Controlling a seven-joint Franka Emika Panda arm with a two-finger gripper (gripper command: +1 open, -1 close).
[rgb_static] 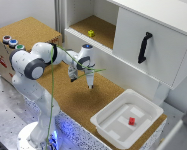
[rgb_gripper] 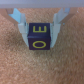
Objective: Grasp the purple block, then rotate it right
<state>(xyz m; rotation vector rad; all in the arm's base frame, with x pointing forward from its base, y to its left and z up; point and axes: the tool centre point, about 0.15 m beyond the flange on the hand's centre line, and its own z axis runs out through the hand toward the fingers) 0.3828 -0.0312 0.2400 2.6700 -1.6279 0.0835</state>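
In the wrist view a purple block (rgb_gripper: 40,36) with yellow letters on its faces sits between my two light fingers (rgb_gripper: 22,27) over the cork surface. The gripper (rgb_gripper: 40,37) has its jaws against the block's two sides and looks shut on it. In the exterior view the gripper (rgb_static: 81,80) points down just over the cork tabletop (rgb_static: 68,95) in front of the white cabinet. The block itself is only just visible there, mostly hidden by the hand. The block is lifted off the cork.
A white bin (rgb_static: 105,125) holding a red block (rgb_static: 131,120) stands at the exterior view's right. A yellow block (rgb_static: 91,33) lies on the cabinet shelf. A cabinet door with a black handle (rgb_static: 144,47) is behind. Coloured buttons (rgb_static: 13,42) sit on a box at the left.
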